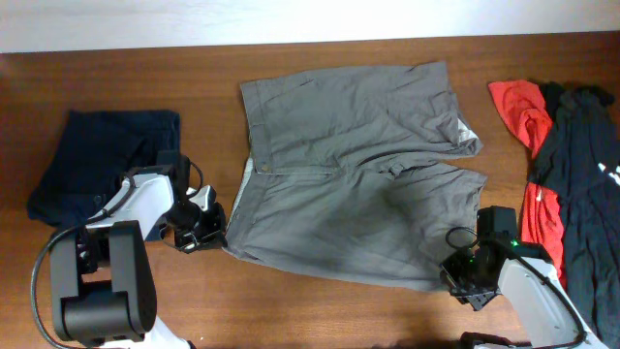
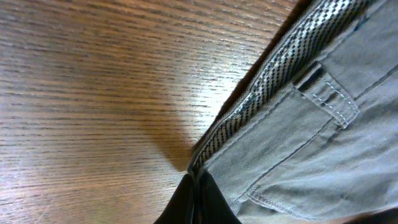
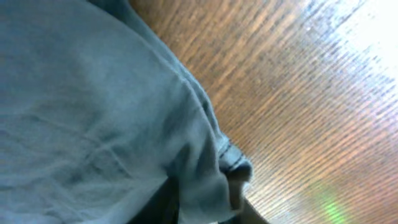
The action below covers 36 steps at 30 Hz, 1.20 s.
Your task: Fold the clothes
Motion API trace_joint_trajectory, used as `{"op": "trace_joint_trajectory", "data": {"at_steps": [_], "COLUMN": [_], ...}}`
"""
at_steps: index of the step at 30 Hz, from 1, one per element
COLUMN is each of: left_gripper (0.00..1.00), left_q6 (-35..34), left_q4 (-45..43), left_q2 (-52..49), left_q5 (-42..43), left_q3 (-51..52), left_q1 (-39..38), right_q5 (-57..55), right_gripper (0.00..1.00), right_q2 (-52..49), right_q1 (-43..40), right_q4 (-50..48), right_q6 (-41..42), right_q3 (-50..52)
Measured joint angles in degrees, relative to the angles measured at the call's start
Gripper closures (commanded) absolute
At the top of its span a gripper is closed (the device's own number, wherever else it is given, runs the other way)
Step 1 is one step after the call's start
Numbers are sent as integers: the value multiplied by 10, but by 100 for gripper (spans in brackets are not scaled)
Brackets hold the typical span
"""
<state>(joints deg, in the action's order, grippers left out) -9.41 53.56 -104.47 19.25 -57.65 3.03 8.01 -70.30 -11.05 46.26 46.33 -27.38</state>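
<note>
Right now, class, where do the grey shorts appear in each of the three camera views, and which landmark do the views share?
Overhead: the grey shorts lie spread across the middle of the picture.
Left wrist: their waistband corner runs diagonally up the right side.
Right wrist: their hem corner sits low in the centre, with fabric filling the left.
Shared landmark: the wooden table beside the fabric's edge.

Dark navy garment (image 1: 105,160) at the wooden table's (image 1: 320,310) left side; red garment (image 1: 515,105) beside black garment (image 1: 586,174) at its right.
</note>
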Motion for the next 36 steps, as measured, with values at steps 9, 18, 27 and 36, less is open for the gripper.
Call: {"op": "trace_joint_trajectory", "data": {"at_steps": [9,18,27,36], "left_gripper": [99,100,99,100], "left_q6": [13,17,19,5], "left_q4": [43,113,228,212], "left_q2": [12,161,337,395], "left_q5": [2,7,4,-1], "left_q3": [-13,-37,-40,-40], "left_q1": [8,17,21,21], "right_q5": [-14,-16,-25,-20], "right_gripper": [96,96,96,96], "right_q2": [0,83,174,137], "right_q1": [2,20,21,22], "right_q4": [79,267,455,382], "right_q6": [-34,-78,-107,-156], "right_q3": [-33,-221,-411,-469]}}
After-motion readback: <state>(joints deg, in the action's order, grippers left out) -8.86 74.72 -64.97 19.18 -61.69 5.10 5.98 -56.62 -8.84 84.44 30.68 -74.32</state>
